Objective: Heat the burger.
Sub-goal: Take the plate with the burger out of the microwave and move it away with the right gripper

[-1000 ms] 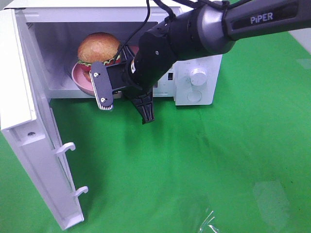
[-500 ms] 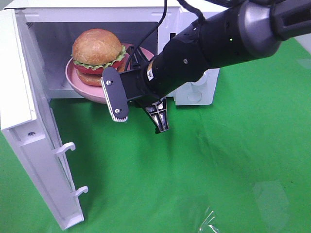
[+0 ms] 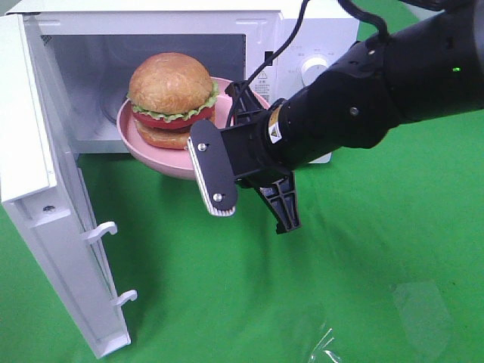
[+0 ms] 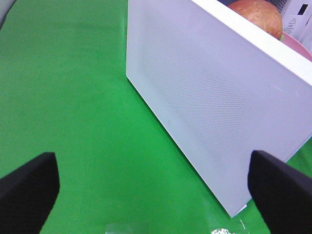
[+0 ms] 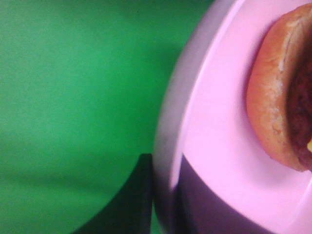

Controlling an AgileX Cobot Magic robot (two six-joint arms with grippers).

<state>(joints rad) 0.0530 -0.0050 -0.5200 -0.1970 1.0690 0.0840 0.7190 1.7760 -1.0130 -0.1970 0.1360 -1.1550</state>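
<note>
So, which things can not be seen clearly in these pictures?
- Right hand: high view, its fingertips sit behind the plate.
- Burger: right wrist view, cut by the edge, blurred.
- Oven floor: high view, plate covers it.
- Left hand: outside the high view.

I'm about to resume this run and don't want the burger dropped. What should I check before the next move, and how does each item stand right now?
1. Right end effector clamped on the shallow pink plate rim: ok.
2. Tall round golden-bun burger upright on plate: ok.
3. White microwave door swung fully open: ok.
4. Plate resting on microwave floor: not ok, it overhangs the opening, carried.
5. Left end effector open, holding nothing, outside the door: ok.
6. Grip firmness on the rim: cannot tell.
</note>
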